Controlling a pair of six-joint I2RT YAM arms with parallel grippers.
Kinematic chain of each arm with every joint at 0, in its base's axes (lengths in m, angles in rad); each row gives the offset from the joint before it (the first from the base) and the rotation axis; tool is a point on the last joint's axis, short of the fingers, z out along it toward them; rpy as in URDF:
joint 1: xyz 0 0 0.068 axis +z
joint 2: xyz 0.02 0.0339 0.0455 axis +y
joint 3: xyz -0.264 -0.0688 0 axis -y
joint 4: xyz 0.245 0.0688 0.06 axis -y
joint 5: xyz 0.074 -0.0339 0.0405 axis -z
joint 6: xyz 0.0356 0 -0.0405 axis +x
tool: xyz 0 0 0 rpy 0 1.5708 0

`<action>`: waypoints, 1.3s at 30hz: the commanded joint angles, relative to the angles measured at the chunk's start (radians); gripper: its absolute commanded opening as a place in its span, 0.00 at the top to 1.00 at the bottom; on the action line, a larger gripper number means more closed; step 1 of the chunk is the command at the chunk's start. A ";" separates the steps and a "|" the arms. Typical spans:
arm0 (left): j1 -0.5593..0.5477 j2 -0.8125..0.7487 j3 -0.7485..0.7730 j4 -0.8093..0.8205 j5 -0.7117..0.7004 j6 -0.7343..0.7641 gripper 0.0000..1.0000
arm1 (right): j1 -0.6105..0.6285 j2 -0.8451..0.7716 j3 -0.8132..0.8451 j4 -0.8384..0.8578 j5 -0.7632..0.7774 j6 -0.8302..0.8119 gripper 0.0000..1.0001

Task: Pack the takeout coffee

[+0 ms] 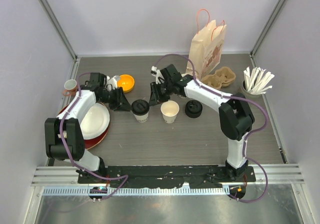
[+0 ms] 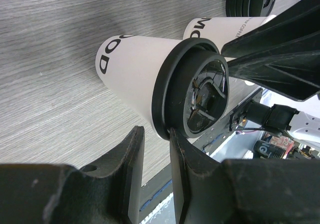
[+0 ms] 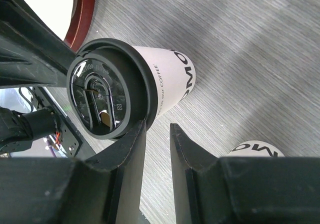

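Probably light, thin-walled, easily crushed: best taken gently around the stiffer band just under the black rim. Lidded cup (image 1: pixel 140 109) upright just left of centre in the top view; open cup (image 1: pixel 170 111) just to its right, likely softer at the mouth; spare lid (image 1: pixel 193 108) lying flat further right. Flanking the lidded cup, left pincer (image 2: pixel 156 134) and right pincer (image 3: pixel 157 129), each spread to a narrow slot, nothing between, tips right at its rim. Around it all, pale walls (image 1: pixel 150 14); underneath, grey wood-grain table (image 1: pixel 200 144), flat, probably a little slick; toward the upper right, paper bag (image 1: pixel 206 51) standing upright, cardboard carrier (image 1: pixel 222 76) just beside it.
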 commanded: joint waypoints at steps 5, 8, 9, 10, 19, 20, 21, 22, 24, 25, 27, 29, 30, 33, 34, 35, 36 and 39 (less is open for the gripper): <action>-0.002 -0.008 0.003 0.014 0.028 0.002 0.70 | 0.009 0.028 0.036 0.053 -0.047 0.018 0.69; -0.002 -0.008 0.003 0.016 0.028 0.002 0.70 | 0.011 0.026 0.037 0.053 -0.041 0.018 0.69; -0.002 -0.008 0.001 0.016 0.028 0.002 0.70 | 0.011 0.022 0.037 0.053 -0.039 0.016 0.69; 0.000 -0.009 0.004 0.016 0.028 0.001 0.70 | 0.011 0.020 0.039 0.053 -0.039 0.016 0.69; -0.008 -0.003 0.003 0.028 0.026 -0.007 0.70 | 0.011 0.045 0.033 0.058 -0.074 0.030 0.69; -0.010 -0.002 0.001 0.029 0.025 -0.009 0.70 | 0.012 0.051 0.016 0.073 -0.079 0.039 0.69; -0.014 0.004 0.000 0.030 0.025 -0.012 0.70 | 0.012 0.051 0.005 0.085 -0.082 0.045 0.70; -0.016 0.007 -0.005 0.030 0.025 -0.013 0.70 | 0.014 0.051 -0.013 0.093 -0.080 0.056 0.71; -0.022 0.015 -0.014 0.031 0.019 -0.013 0.71 | 0.015 0.048 -0.026 0.099 -0.064 0.055 0.73; -0.025 0.024 -0.022 0.031 0.014 -0.015 0.73 | 0.021 0.046 -0.044 0.099 -0.050 0.055 0.73; -0.025 0.040 -0.029 0.025 0.014 -0.013 0.75 | 0.023 0.039 -0.066 0.113 -0.048 0.064 0.75; -0.025 0.067 -0.031 0.020 0.019 -0.013 0.79 | 0.026 0.037 -0.093 0.130 -0.048 0.074 0.76; -0.025 0.075 -0.031 0.016 0.025 -0.013 0.81 | 0.029 0.036 -0.099 0.131 -0.047 0.076 0.76; -0.025 0.095 -0.032 0.013 0.039 -0.016 0.87 | 0.031 0.031 -0.116 0.143 -0.037 0.084 0.77; -0.023 0.098 -0.031 0.010 0.039 -0.016 0.89 | 0.031 0.030 -0.121 0.145 -0.033 0.084 0.77; -0.025 0.098 -0.031 0.011 0.039 -0.018 0.92 | 0.034 0.028 -0.122 0.145 -0.027 0.082 0.78; -0.023 0.100 -0.032 0.013 0.033 -0.016 0.94 | 0.034 0.026 -0.124 0.145 -0.024 0.085 0.78; -0.025 0.107 -0.046 0.016 0.000 -0.021 1.00 | 0.034 0.026 -0.138 0.151 -0.024 0.088 0.78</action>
